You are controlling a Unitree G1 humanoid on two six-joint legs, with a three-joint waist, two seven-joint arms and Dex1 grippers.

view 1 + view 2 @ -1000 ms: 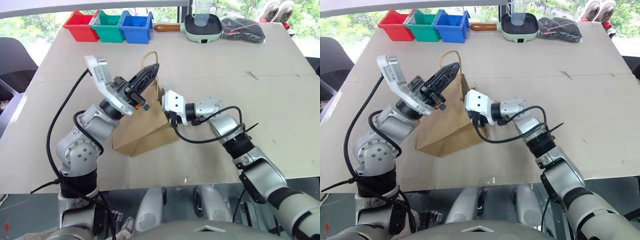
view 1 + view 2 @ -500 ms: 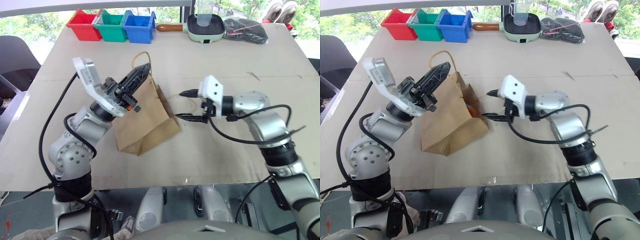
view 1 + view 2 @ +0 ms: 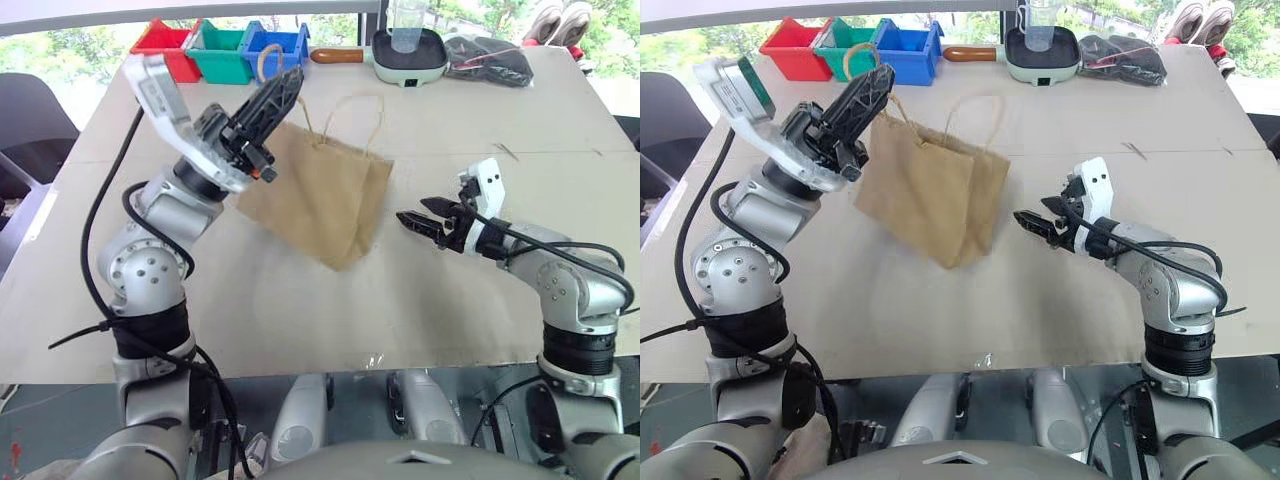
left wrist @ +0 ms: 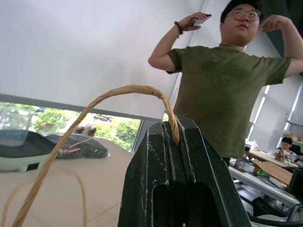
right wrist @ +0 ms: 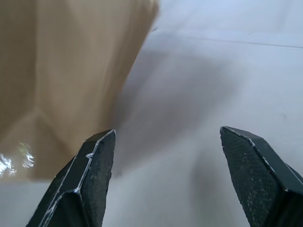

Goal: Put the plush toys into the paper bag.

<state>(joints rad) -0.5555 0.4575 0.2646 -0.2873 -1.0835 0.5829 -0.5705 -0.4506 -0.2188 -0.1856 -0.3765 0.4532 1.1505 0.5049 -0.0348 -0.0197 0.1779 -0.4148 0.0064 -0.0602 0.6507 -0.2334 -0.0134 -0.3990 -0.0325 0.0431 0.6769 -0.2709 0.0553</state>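
Brown kraft paper bag (image 3: 325, 200): hanging above table (image 3: 480, 300) by tan cord handle (image 4: 118, 97) | left gripper (image 3: 283, 92): clamped on handle | right gripper (image 3: 412, 218): spread, empty, beside bag.

**Count of things on and around the table**

One plain brown kraft paper bag (image 3: 325, 200) with two tan twisted cord loop handles. Three open plastic bins in a row: one red (image 3: 163, 47), one green (image 3: 220, 50), one blue (image 3: 272, 48). One pale green electric pan (image 3: 405, 50) with one brown handle. One clear cup (image 3: 407, 12). One black bundle (image 3: 484, 60). Two shoes (image 3: 552, 20). One beige table (image 3: 420, 300). One person in an olive green T-shirt (image 4: 227, 85).
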